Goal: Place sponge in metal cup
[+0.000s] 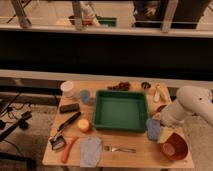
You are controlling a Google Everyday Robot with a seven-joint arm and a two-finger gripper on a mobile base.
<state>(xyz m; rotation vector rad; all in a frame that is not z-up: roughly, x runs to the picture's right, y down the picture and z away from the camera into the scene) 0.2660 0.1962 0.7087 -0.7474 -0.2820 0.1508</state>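
Note:
The sponge (153, 129) is a blue-grey block held upright just off the right front corner of the green tray (120, 111). My gripper (159, 121) is at the end of the white arm (192, 104) that comes in from the right, and it is shut on the sponge. It holds the sponge a little above the table. The metal cup (145, 85) is small and dark. It stands at the back of the table, behind the tray's right corner, well beyond the sponge.
A brown bowl (174, 146) sits at front right under the arm, a banana (158, 93) near the metal cup. A white cup (67, 89) and a blue plastic cup (85, 96) stand at back left. A grey cloth (90, 150), fork (120, 149), carrot (67, 149) and orange (83, 125) lie at front.

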